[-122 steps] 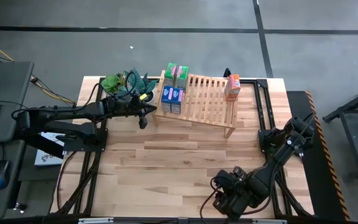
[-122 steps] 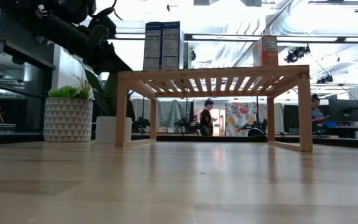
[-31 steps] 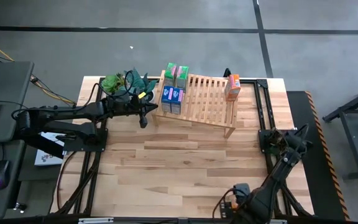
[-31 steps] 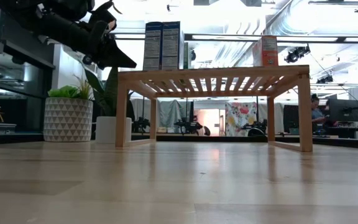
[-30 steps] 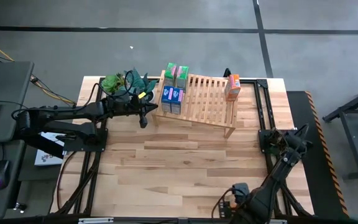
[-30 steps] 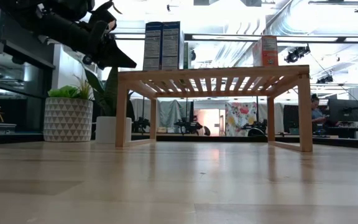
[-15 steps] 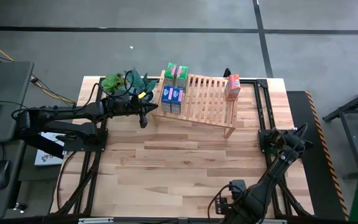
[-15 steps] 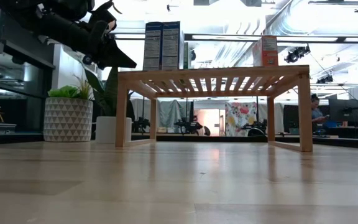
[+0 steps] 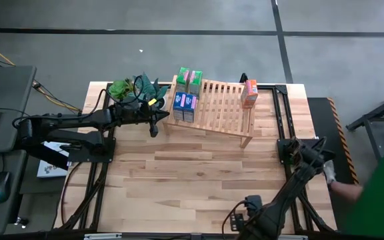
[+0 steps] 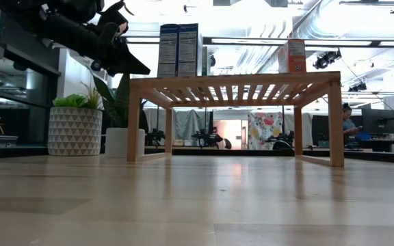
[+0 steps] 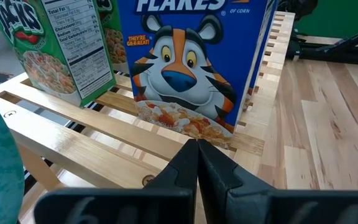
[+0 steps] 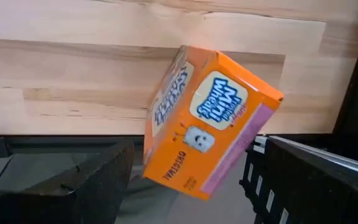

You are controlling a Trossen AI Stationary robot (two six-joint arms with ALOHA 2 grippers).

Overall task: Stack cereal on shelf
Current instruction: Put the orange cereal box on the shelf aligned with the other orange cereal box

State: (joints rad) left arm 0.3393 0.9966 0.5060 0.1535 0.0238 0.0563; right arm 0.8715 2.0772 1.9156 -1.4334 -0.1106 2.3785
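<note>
Because the right gripper [image 12: 188, 180] stands wide around the tilted orange box [image 12: 210, 118], far from the shelf [image 9: 222, 107], the box may slip; the left gripper [image 11: 197, 155] is closed and empty.

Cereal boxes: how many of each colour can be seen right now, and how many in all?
Green: 2, at the back left of the shelf: and
Blue: 2, in front of the green ones: and
Orange: 2, one on the shelf's right end, one between the right gripper's open fingers
Total: 6
</note>
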